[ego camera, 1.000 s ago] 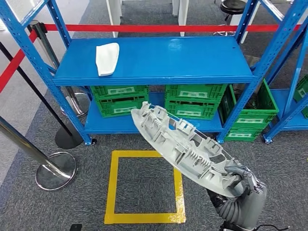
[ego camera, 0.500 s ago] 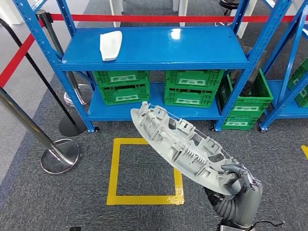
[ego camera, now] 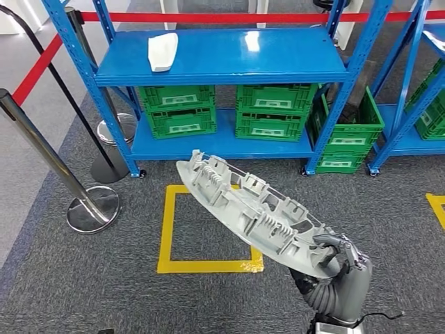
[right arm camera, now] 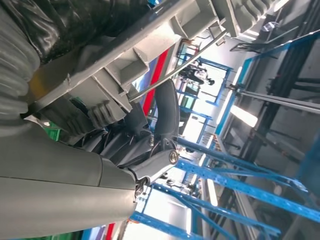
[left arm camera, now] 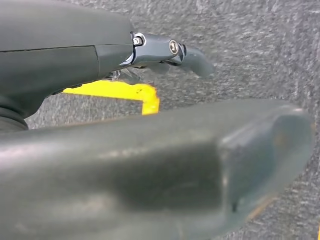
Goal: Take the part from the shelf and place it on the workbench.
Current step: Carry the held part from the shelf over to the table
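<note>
While the right hand (ego camera: 336, 259) grips one end of the long grey part (ego camera: 252, 212), the rest of the part juts out ahead of it and toward the robot's left, tilted, with the far end highest. Fingers wrap over the near rim; the thumb side is hidden under the part. In the right wrist view the hand (right arm camera: 158, 150) shows dark fingers (right arm camera: 166, 107) curled against the ribbed side of the part (right arm camera: 124, 65), closed firmly on it.

Left hand (left arm camera: 170, 50): hanging low over carpet, fingers extended, nothing in it as far as the view shows.

Part sits well clear of the blue shelf (ego camera: 220, 59), out in the air above the yellow floor square (ego camera: 207, 233), which lies below and beyond the hand. A small white piece (ego camera: 163, 51) lies on the shelf top, far from the hand. Green crates (ego camera: 181, 111) sit on the lower shelf level.

Handling judgement: moulded plastic, thin shell with many ribs and clips. Likely light and fairly stiff, but long, so an end grip gives it leverage against the fingers; it may droop or twist in the grasp. Clips look breakable, so set it down gently, flat. A hold nearer the middle rim would balance better. Workbench not seen.
</note>
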Robot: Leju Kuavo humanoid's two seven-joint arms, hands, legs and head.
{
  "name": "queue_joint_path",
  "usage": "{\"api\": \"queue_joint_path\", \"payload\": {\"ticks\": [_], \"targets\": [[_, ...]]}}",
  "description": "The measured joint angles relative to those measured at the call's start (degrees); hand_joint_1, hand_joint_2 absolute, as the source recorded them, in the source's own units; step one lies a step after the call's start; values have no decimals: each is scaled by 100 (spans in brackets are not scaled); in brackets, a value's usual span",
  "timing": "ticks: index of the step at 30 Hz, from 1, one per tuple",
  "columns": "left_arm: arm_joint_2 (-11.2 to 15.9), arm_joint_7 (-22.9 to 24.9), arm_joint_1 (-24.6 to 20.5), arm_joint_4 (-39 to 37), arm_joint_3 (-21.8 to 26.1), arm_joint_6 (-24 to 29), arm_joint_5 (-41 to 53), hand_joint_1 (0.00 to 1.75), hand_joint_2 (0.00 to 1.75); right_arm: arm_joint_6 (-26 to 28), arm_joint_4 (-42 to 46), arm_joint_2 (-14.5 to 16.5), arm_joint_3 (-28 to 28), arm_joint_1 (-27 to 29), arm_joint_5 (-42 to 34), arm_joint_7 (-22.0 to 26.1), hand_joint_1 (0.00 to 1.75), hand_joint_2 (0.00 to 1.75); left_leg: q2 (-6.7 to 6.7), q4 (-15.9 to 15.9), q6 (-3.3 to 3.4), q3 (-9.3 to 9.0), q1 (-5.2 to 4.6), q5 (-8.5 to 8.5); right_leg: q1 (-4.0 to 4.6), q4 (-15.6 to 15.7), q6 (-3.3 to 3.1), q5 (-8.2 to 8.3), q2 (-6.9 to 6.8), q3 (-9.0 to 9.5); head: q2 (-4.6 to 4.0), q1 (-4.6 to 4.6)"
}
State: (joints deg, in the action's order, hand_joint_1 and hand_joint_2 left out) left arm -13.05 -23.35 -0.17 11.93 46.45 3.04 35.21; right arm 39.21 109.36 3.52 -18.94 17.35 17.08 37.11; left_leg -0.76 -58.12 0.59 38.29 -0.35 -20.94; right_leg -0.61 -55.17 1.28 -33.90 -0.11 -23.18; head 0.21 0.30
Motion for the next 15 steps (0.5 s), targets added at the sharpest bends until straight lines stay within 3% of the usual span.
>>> {"api": "queue_joint_path", "payload": {"ticks": [1,2,3,5,6,7,8,9,10,12,13,15], "targets": [[-5,-6,15,0,20,2,1,0,0,-10,-15,-14,-17,-11,-1,-19,175,175,8,-2,-40,30,13,-41,-1,-10,-41,71,-7,-79,0,-1],[-14,-12,34,0,42,2,2,0,0,-22,-33,-28,-37,-21,0,-43,175,175,17,-82,-79,63,22,-212,-5,-17,-92,148,-18,-161,0,-13],[-22,-18,48,0,68,3,2,0,0,-34,-54,-41,-59,-29,1,-66,175,175,25,-273,-113,98,32,-512,-12,-18,-133,229,-29,-251,-1,-24],[-35,-29,54,1,105,6,5,0,0,-59,-94,-61,-99,-43,2,-95,175,175,30,-953,-157,146,43,-1182,0,-38,-177,391,-44,-435,-1,-46],[-37,-33,46,2,118,7,7,0,0,-68,-113,-68,-114,-57,2,-101,175,175,30,-1308,-168,146,46,-1344,6,-61,-181,472,-51,-539,-1,-49],[-38,-36,37,3,127,8,10,0,0,-76,-130,-75,-125,-76,1,-106,175,175,31,-1558,-170,106,48,-1335,9,-94,-179,547,-57,-654,-1,-50],[-39,-39,29,4,138,8,13,0,0,-81,-145,-81,-133,-94,1,-110,175,175,33,-1637,-164,8,48,-1195,11,-140,-174,616,-60,-776,0,-50],[-41,-43,24,6,150,8,15,0,0,-86,-157,-87,-141,-109,0,-114,175,175,36,-1516,-150,-177,48,-1011,12,-192,-165,677,-60,-910,0,-51],[-45,-46,20,8,166,8,17,0,0,-92,-165,-92,-150,-117,-1,-118,175,175,45,-1198,-126,-460,47,-891,12,-244,-152,731,-57,-1029,0,-51],[-55,-52,10,15,198,8,19,0,0,-101,-171,-103,-163,-124,-3,-122,175,175,66,-321,-66,-1074,31,-962,25,-327,-102,831,-54,-1197,0,-50],[-62,-54,2,18,214,9,20,0,0,-105,-171,-107,-168,-129,-4,-124,175,175,76,3,-37,-1263,18,-1060,26,-341,-68,889,-57,-1246,1,-51],[-76,-57,-2,21,243,11,21,0,0,-116,-171,-113,-181,-142,-7,-129,175,175,75,232,26,-1309,-5,-1099,17,-324,10,1013,-63,-1302,0,-48]]}}
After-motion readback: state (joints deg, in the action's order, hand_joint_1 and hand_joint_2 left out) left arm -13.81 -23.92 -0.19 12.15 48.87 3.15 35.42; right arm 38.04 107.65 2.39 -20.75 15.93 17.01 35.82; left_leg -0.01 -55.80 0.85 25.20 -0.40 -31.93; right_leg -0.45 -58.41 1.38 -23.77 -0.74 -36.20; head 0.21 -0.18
